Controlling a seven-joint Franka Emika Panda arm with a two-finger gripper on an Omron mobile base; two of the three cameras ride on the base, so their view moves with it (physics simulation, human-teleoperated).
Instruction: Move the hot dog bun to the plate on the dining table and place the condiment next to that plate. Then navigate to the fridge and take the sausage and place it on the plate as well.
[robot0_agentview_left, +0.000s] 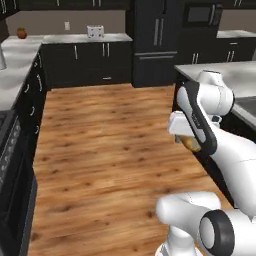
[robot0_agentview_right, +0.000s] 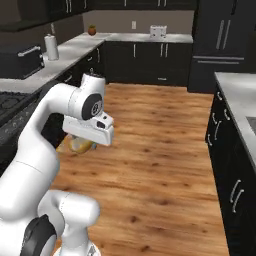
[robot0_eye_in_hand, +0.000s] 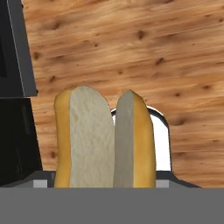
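While black cabinets and the black fridge line the far wall, plank wood floor spreads below the marble dining table. Above that floor, the gripper holds the hot dog bun between its jaws.

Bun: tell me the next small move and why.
Probably keep the grip and carry it toward the dining table. The bun sits clamped in the gripper, hanging over the wood floor, and the table edge lies ahead on the right; no plate shows yet.
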